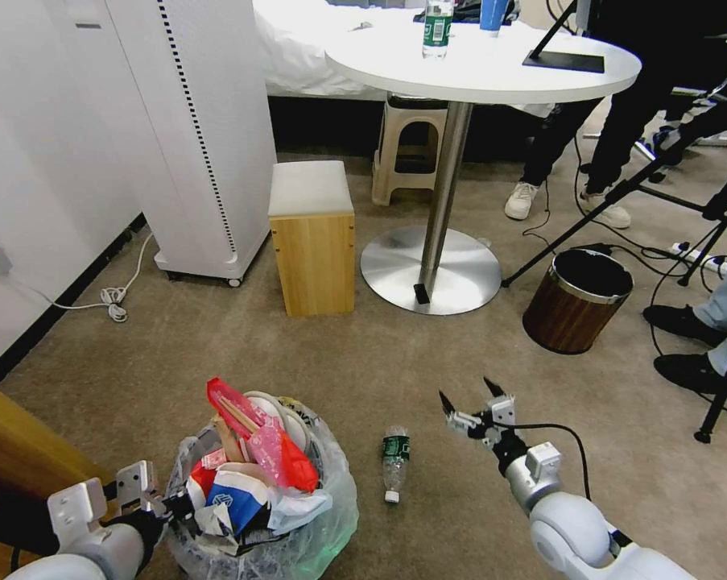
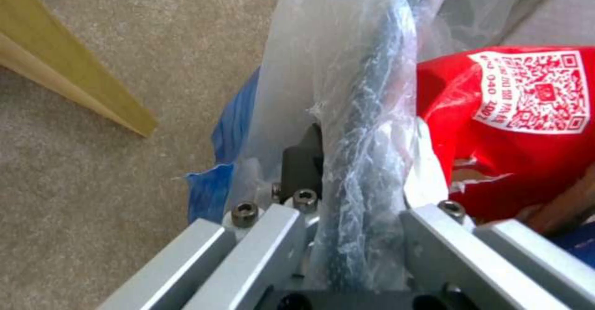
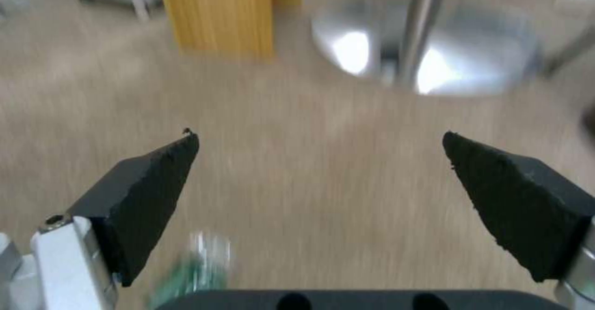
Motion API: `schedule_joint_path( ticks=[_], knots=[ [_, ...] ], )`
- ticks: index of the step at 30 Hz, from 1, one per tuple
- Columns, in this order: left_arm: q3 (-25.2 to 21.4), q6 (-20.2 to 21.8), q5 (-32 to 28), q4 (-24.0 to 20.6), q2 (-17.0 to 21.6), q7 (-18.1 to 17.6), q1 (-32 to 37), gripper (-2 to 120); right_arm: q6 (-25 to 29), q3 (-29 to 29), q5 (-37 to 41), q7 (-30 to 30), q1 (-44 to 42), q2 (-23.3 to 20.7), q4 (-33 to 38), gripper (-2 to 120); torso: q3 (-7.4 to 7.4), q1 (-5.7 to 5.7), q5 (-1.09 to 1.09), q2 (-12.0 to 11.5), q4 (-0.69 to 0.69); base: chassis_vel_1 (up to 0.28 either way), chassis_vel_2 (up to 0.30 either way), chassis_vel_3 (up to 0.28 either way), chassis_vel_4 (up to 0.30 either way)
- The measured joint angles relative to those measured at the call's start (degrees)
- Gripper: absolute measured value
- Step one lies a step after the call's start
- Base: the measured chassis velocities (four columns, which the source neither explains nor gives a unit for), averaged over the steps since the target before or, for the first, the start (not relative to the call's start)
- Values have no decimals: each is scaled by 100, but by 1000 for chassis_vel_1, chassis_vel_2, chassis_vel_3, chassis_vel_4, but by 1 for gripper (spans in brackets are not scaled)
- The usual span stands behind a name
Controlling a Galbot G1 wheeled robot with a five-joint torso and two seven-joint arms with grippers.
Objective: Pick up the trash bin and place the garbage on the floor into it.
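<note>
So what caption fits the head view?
Left gripper holds the full trash bin; open right gripper hovers near a bottle.

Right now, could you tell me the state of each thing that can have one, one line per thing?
trash bin: full of wrappers, rim clamped by the left gripper.
bottle: lying on the floor, capped.
right gripper: open, empty, above the floor beside the bottle.
brown bin: upright, apart.

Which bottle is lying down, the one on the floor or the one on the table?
The bottle on the carpet, between the trash bin and the right gripper, lies flat. The bottle on the round table stands upright.
</note>
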Motion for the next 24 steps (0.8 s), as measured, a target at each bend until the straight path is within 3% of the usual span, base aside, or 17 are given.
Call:
schedule_joint_path(
  ticks=[3,5,8,14,24],
  knots=[
    [37,-7,8,65,-23,-2,-29,0,-218,-241,412,-32,265,151,-223,100,0,0,1,0,0,0,0,0,0],
    [65,-14,18,133,-41,-2,-66,0,-85,-478,455,-360,586,332,-634,100,0,0,-2,0,2,0,0,0,0],
    [72,-24,18,183,-41,-3,-100,0,-39,-586,490,-475,709,408,-792,100,1,0,-1,0,2,0,0,0,0],
    [84,-44,4,346,-9,-14,-196,0,148,-1359,862,-756,1481,807,-1731,100,1,0,1,0,2,0,0,0,0],
    [233,-65,-8,549,-26,-22,-372,0,98,-1756,1175,-689,1761,1225,-2220,100,1,0,0,0,2,0,0,0,0]
  ],
)
